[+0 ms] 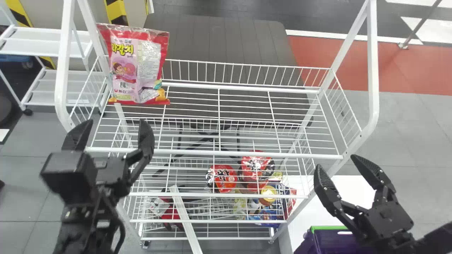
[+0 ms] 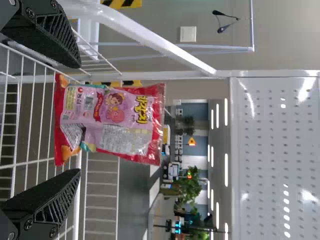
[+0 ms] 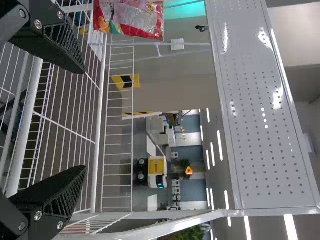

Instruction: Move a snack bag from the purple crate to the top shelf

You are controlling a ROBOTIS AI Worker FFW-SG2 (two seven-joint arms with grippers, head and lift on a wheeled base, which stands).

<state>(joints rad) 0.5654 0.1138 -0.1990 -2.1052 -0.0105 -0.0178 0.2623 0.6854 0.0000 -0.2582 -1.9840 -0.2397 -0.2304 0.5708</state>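
As the snack bag [image 1: 136,67] stands upright in the far left corner of the top shelf [image 1: 219,153], it seems that the task is as good as finished. Probably this corner was chosen because the rear wire fence [image 1: 247,64] and the side wires can keep the bag from tipping. The left gripper [image 1: 114,123] is over the near left edge, its fingers apart and holding nothing, with the bag beyond them. The right gripper [image 1: 336,162], also spread and empty, waits at the near right, above the purple crate [image 1: 307,247]. The head view gives the crate and the red packs [image 1: 257,165] below, whereas the left wrist view gives the perforated panel [image 2: 280,150] higher up. In the right wrist view one sees also a yellow-and-white machine [image 3: 156,172] in the room behind, and part of the bag.
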